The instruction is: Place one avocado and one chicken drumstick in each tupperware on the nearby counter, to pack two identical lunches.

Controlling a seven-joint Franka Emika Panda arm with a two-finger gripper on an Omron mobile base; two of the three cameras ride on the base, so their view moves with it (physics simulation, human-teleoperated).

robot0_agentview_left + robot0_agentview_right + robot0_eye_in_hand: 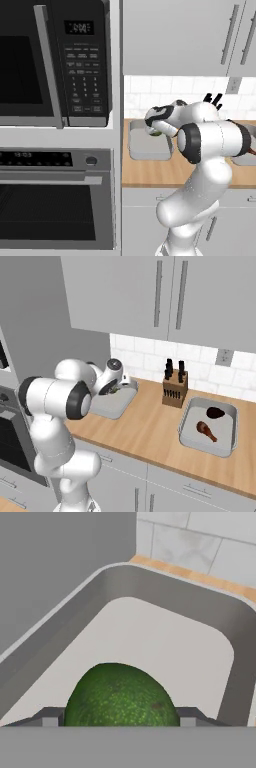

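My arm folded forward, elbow high, hand pointing down and away.
My gripper (120,719) has its two dark fingertips (50,717) spread wide, one on each side of the avocado (120,697), pressing its flanks.

1. The arm (200,195) is glossy white, built of rounded, swollen tubular segments.
2. Dark, nearly black bands ring its joints.
3. The gripper (119,718) ends in two small dark grey, blocky finger tips.

Hidden and cut-off parts
The avocado (120,694) loses its lower half behind the fingers (50,716); the robot's forearm covers the right tupperware (246,159) in the left base view.
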